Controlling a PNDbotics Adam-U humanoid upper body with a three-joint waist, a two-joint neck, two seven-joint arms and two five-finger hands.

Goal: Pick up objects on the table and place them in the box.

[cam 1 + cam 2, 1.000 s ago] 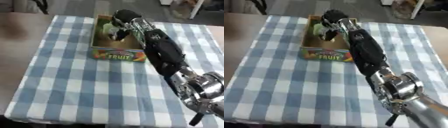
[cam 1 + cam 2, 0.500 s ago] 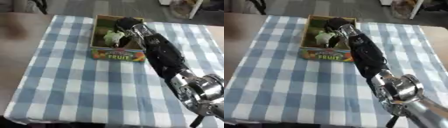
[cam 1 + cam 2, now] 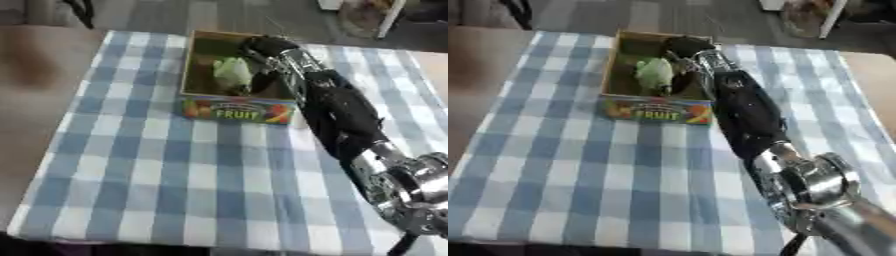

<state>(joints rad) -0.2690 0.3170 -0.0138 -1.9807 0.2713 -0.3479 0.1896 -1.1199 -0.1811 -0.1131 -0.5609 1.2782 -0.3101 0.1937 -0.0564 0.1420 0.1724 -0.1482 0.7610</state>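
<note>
A cardboard box (image 3: 234, 111) with a colourful "FRUIT" front stands at the far middle of the table. A pale green, rounded object (image 3: 232, 72) lies inside it, left of centre. My right arm stretches from the lower right up over the box's right wall. My right hand (image 3: 267, 47) sits in the box's far right part, its dark fingers (image 3: 261, 80) reaching in nearly level beside the green object on its right, not curled round it. The left hand shows in neither view.
A blue and white checked cloth (image 3: 157, 170) covers much of the table. The cloth's left edge runs along bare brown table top. Beyond the far right corner stands a pale piece of furniture (image 3: 367, 15).
The hand has drawn back from over the green object toward the box's far right. The object now lies uncovered, lower in the box.
</note>
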